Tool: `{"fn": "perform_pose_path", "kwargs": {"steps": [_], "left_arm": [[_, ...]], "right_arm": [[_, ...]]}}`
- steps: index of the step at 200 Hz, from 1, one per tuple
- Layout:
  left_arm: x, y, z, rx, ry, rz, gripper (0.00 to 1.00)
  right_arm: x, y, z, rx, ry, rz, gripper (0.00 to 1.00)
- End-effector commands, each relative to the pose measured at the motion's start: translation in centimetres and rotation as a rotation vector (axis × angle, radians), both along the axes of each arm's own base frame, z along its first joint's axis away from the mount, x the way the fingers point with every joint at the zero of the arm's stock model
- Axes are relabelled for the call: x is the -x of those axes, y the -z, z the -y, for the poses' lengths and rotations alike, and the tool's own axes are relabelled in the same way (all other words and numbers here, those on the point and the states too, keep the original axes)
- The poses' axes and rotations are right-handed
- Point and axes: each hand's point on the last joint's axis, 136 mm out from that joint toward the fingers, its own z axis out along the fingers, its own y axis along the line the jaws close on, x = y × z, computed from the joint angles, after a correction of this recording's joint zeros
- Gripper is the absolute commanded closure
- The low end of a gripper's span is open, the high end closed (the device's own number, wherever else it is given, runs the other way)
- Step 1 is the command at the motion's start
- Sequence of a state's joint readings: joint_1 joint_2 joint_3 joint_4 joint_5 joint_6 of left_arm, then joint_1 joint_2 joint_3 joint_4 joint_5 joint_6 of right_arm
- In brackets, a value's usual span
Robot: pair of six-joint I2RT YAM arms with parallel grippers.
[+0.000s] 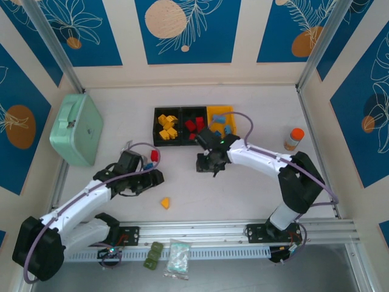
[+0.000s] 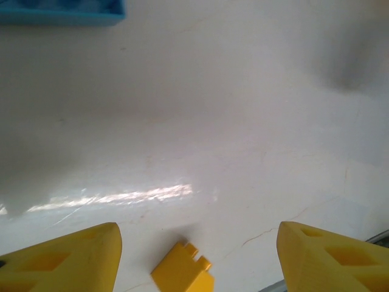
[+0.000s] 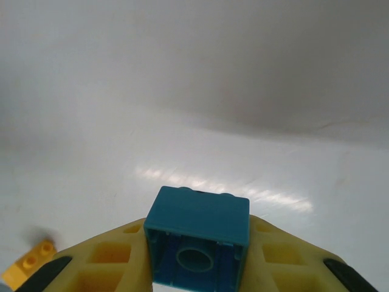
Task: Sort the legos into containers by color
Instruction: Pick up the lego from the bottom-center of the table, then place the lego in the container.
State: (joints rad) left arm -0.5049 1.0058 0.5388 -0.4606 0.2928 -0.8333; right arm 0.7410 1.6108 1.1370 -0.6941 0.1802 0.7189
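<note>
Three joined containers [image 1: 159, 115] stand at the back middle: a black one with yellow legos [image 1: 167, 126], a black one with red legos [image 1: 194, 126], and a yellow one with blue legos [image 1: 223, 123]. My right gripper [image 1: 208, 164] [image 3: 197, 243] hovers just in front of them, shut on a blue lego [image 3: 200, 216] held hollow side toward the camera. My left gripper [image 1: 152, 180] [image 2: 197, 234] is open low over the table. A loose yellow lego [image 2: 182, 277] [image 1: 165, 202] lies near its fingers, untouched. A red lego [image 1: 154, 156] and a blue one [image 1: 146, 164] lie beside the left wrist.
A mint green case [image 1: 76, 128] sits at the left, an orange-capped bottle [image 1: 294, 139] at the right. Olive green blocks [image 1: 153, 255] and a clear bag [image 1: 178, 260] lie beyond the near rail. A small yellow lego [image 3: 30, 264] shows low left in the right wrist view.
</note>
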Motion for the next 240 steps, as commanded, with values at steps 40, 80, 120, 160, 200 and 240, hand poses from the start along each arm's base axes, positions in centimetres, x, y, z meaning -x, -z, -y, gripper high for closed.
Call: {"fn": "perform_pose_path", "kwargs": {"steps": [40, 80, 120, 160, 200, 240], "left_arm": [[-2.2, -2.6, 5.5, 0.045, 0.114, 0.078, 0.32], [-2.3, -2.7, 7.1, 0.037, 0.148, 0.085, 0.32], [-2.0, -2.7, 7.0, 0.021, 0.15, 0.087, 0.32], [-1.4, -2.6, 5.8, -0.014, 0.134, 0.09, 0.32], [-0.6, -2.0, 4.7, -0.036, 0.117, 0.077, 0.32], [-0.1, -1.9, 4.0, -0.046, 0.102, 0.075, 0.32]], "right_arm": [[-8.3, -4.2, 4.3, -0.049, 0.118, 0.124, 0.71], [-13.5, -5.0, 5.4, -0.07, 0.194, 0.15, 0.71], [-17.7, -4.1, 6.4, -0.066, 0.257, 0.129, 0.7], [-19.9, -2.7, 6.5, -0.077, 0.293, 0.087, 0.67], [-20.5, -1.7, 5.9, -0.067, 0.29, 0.06, 0.63], [-20.4, -2.6, 5.8, -0.063, 0.286, 0.075, 0.5]]}}
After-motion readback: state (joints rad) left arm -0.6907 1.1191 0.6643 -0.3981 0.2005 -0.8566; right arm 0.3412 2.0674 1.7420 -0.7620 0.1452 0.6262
